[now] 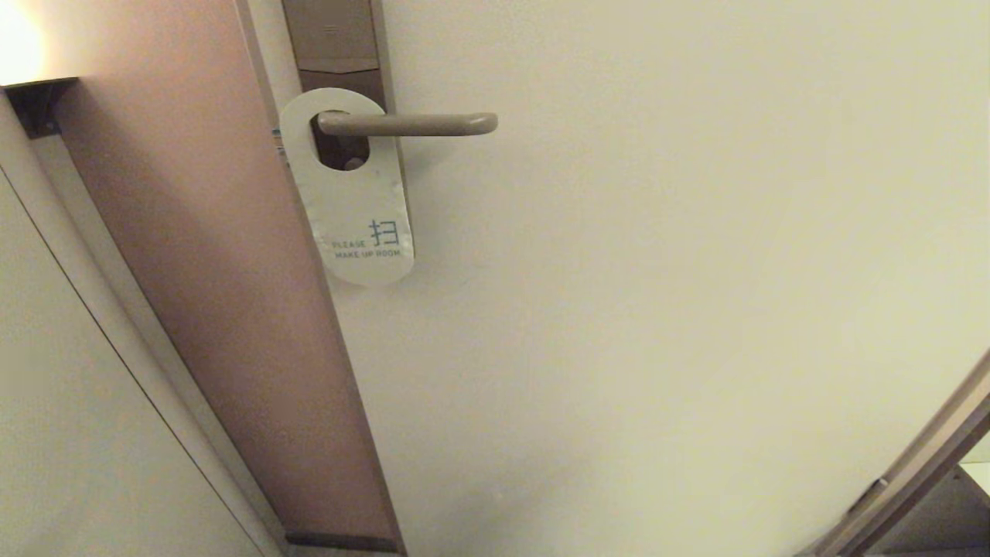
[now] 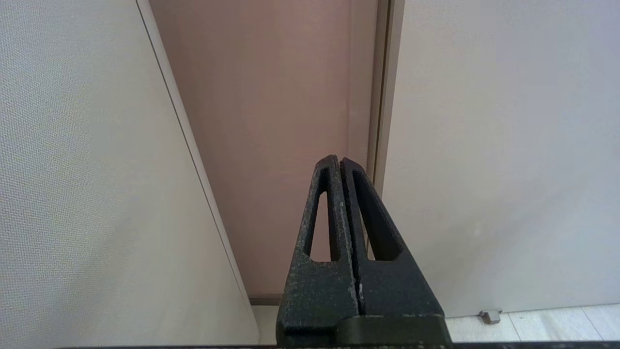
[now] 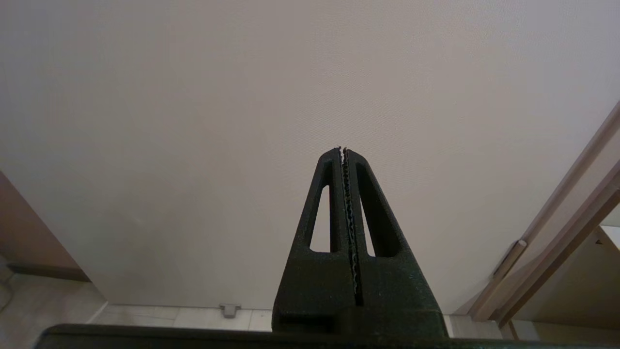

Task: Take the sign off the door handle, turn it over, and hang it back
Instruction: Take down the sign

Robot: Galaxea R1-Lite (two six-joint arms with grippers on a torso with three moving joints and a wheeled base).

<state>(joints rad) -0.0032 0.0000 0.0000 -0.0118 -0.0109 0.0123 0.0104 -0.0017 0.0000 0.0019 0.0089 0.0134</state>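
Note:
The sign (image 1: 352, 201) hangs by its oval hole on the door handle (image 1: 418, 124), white side out, reading "PLEASE MAKE UP ROOM". The handle is a bronze-grey lever on a tall lock plate (image 1: 334, 39) on the door. Neither arm shows in the head view. My left gripper (image 2: 340, 161) is shut and empty, low down, pointing at the door's edge. My right gripper (image 3: 342, 150) is shut and empty, low down, facing the bare door. The sign and handle do not show in either wrist view.
The cream door (image 1: 657, 271) fills the middle and right. A pinkish-brown frame panel (image 1: 216, 255) runs along its left, with a pale wall (image 1: 54, 402) beyond it. A second door frame (image 1: 913, 472) stands at the lower right. A door stop (image 3: 229, 309) sits on the floor.

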